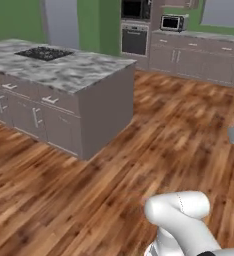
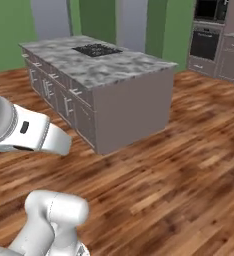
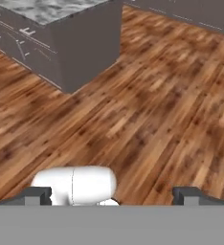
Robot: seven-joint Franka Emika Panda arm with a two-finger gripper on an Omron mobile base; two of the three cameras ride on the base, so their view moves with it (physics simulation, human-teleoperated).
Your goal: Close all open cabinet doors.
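In the hand view my gripper (image 3: pixel 111 196) looks down at bare wood floor, its two dark fingertips (image 3: pixel 37 195) far apart and holding nothing, so it is open. The island's cabinet doors (image 1: pixel 36 117) carry vertical silver handles and lie flush with the island front. They appear again from the other side as cabinet doors (image 2: pixel 68 106). Along the far wall, more cabinet doors (image 1: pixel 173 57) under the counter also look shut. No door in these views stands ajar.
A marble-topped island (image 1: pixel 106 107) with a black cooktop (image 1: pixel 44 53) stands ahead on the left. A black oven (image 1: pixel 134 40) and a microwave (image 1: pixel 171 22) are at the back wall. Wood floor (image 1: pixel 179 135) lies open between island and far cabinets.
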